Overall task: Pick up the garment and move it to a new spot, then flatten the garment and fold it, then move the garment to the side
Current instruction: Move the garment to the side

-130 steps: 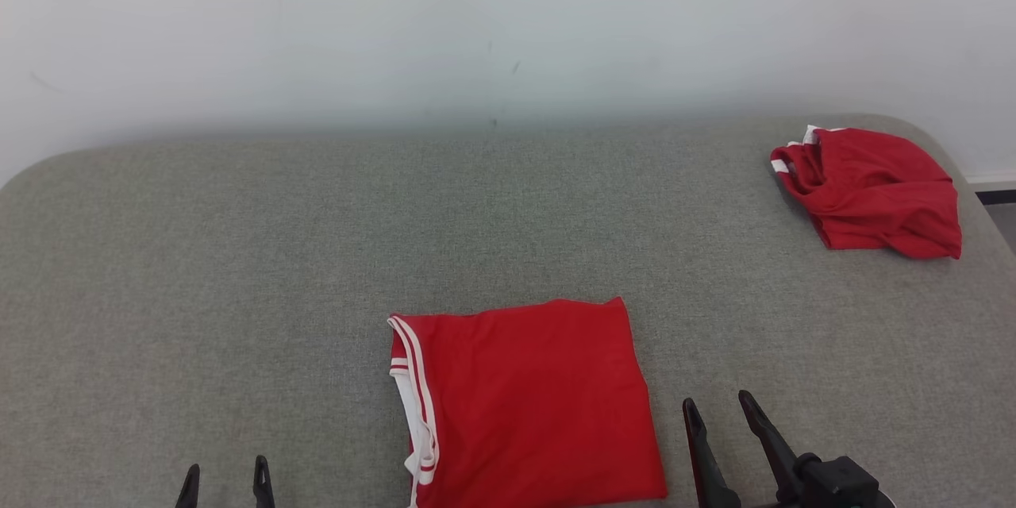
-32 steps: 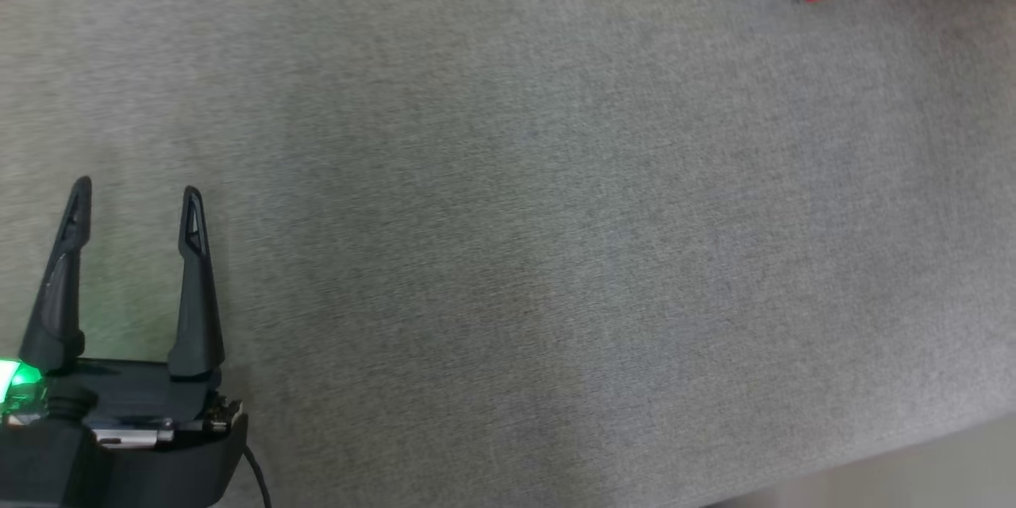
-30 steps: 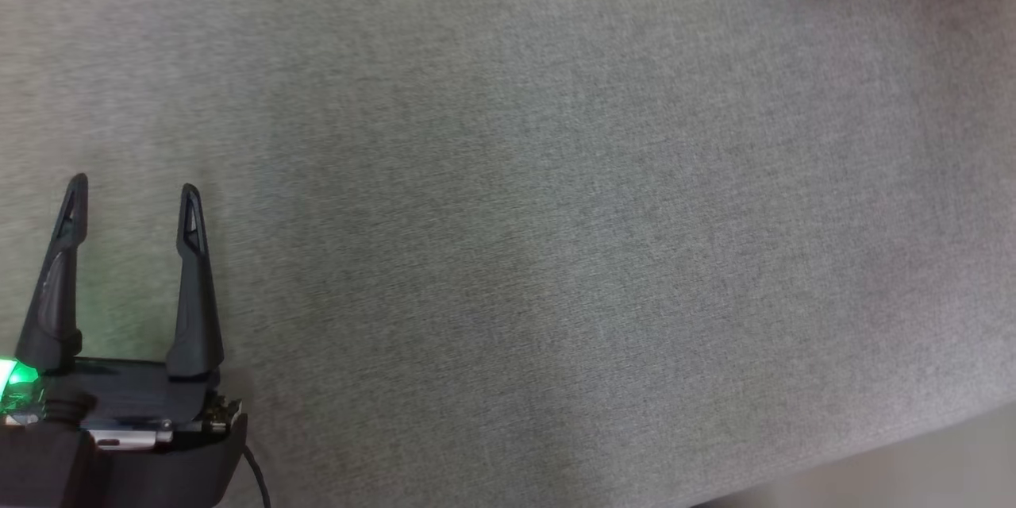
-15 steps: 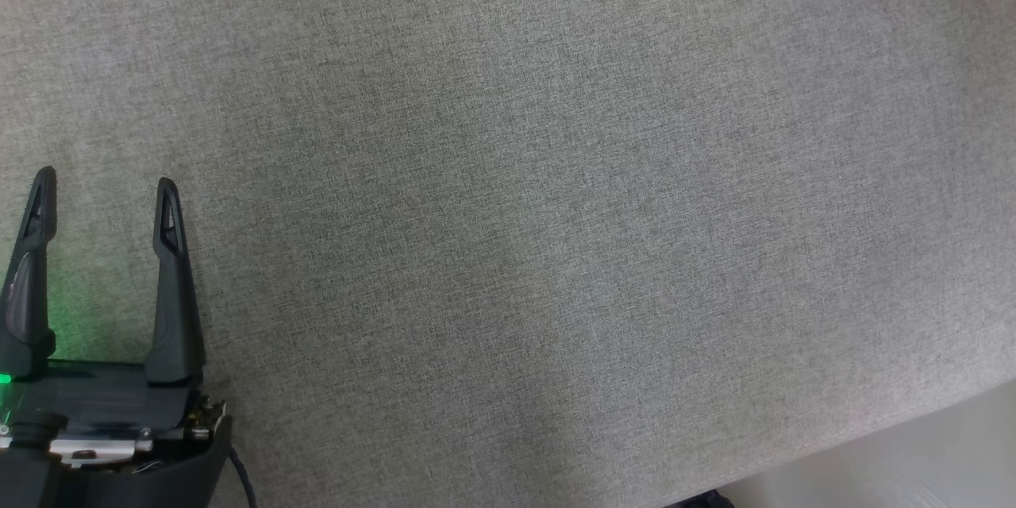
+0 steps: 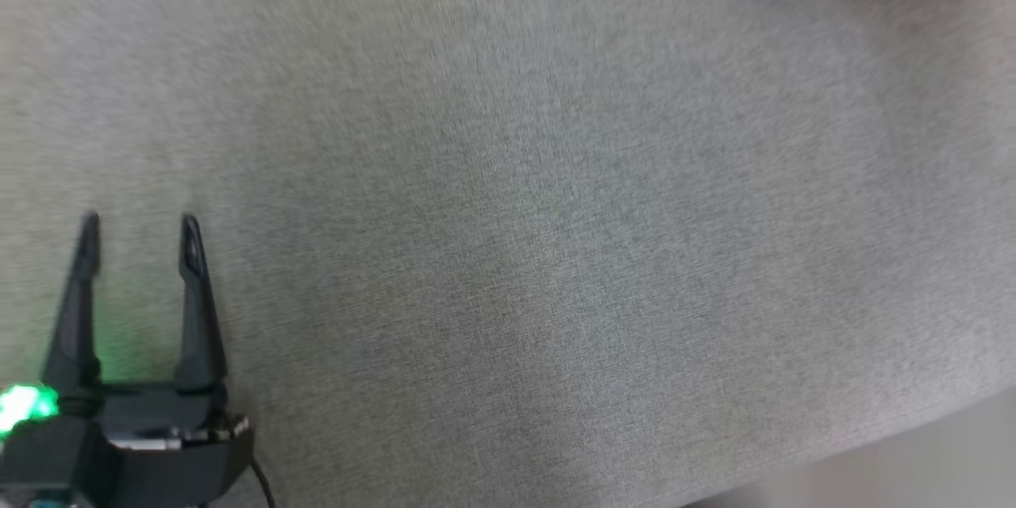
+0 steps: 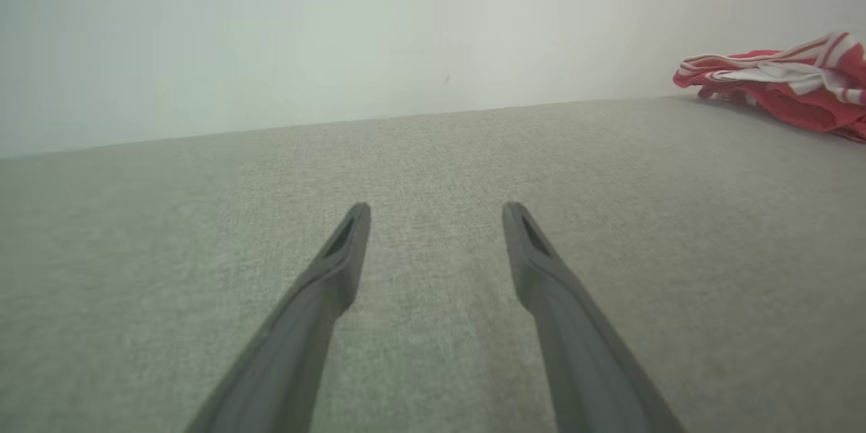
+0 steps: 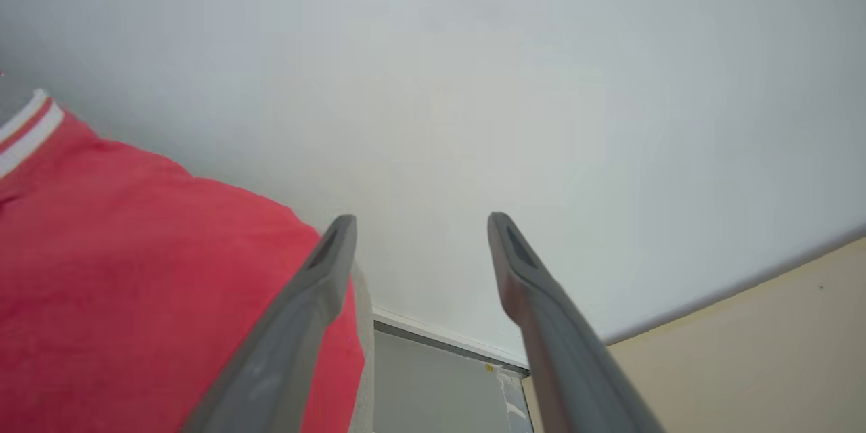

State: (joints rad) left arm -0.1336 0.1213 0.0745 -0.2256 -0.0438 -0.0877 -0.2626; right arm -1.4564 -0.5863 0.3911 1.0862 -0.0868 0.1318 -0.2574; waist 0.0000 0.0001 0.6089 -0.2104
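Standing wide apart with nothing between them, the right fingers hang just beside the red garment, whose white-striped trim shows at one end. It lies by the edge of the grey fabric worktop, with the wall and floor beyond. The left fingers, equally spread and empty, hover over bare worktop well apart from it. The last step, moving the garment to the side, looks to be at its release. Next, the right arm should draw clear without snagging the cloth.
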